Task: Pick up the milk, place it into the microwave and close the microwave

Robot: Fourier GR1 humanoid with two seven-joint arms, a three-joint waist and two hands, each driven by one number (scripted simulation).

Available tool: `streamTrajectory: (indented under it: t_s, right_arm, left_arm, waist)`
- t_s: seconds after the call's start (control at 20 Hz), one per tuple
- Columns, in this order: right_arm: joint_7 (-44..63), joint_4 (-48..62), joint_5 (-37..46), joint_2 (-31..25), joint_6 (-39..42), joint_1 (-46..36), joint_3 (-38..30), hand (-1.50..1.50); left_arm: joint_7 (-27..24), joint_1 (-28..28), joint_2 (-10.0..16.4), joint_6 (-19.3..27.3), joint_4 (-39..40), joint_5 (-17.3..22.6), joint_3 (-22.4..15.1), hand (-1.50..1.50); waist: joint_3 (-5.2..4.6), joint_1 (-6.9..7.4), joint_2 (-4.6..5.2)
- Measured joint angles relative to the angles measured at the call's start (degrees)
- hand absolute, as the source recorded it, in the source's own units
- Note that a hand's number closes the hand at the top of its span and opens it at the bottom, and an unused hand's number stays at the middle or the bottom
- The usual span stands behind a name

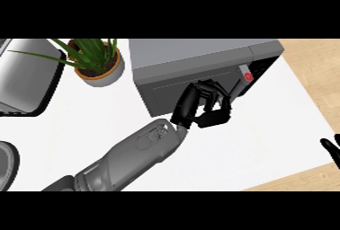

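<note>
A: Where's the left hand?
B: The left hand (pixel 203 107) is on the front of the microwave (pixel 192 54), which sits at the worktop's (pixel 266 148) far edge, right of middle. The fingers (pixel 191 96) are curled in front of the door (pixel 163 92). It has nothing in its grasp.

A: And the milk?
B: It's not on the worktop anywhere. A small white-and-red bit (pixel 246 74) shows at the door's right end, by the dark panel (pixel 260 67). I can't tell if that's the carton or a knob. My guess is the milk is already inside.

A: Is the door shut?
B: It looks flush or close to it, and I can't make out a gap.

A: What's the key relation?
B: The door's long axis runs left to right along the microwave front. The hand is on its right half, so the push goes straight away from the robot, toward the far edge. The left arm is by far the nearer one.

A: The right hand?
B: The right hand (pixel 330 150) rests at the worktop's right edge near the front corner, fingers up and relaxed, well apart from the microwave.

A: Anything else?
B: A potted plant (pixel 100 60) stands at the far edge just left of the microwave, clear of the push. So it's the closing step, near done, I'd say
</note>
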Motion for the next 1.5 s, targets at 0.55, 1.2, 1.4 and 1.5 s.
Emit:
streamTrajectory:
  t_s: [0.55,1.2,1.4,1.5]
  right_arm:
    - [1.2,-1.3,-3.1,-1.0,0.0,-0.9,-0.7,-1.50]
    - [2.5,-3.8,-6.3,-3.2,2.5,-1.9,0.5,-1.50]
    - [3.0,-4.6,-7.2,-3.9,2.8,-1.9,0.3,-1.50]
    - [3.2,-4.8,-7.6,-4.1,2.9,-2.0,0.4,-1.50]
  left_arm:
    - [-4.2,0.5,0.0,0.9,-0.1,5.7,0.5,1.50]
    - [-10.3,0.5,0.0,3.2,0.1,9.3,-0.2,1.50]
    - [-12.1,0.6,0.0,3.6,0.4,10.0,-0.5,1.50]
    - [-12.9,0.6,0.0,4.0,0.4,10.5,-0.5,1.50]
  waist:
    - [0.12,-0.90,0.11]
    - [0.11,-1.70,0.73]
    - [0.08,-2.00,0.78]
    - [0.09,-2.18,0.86]
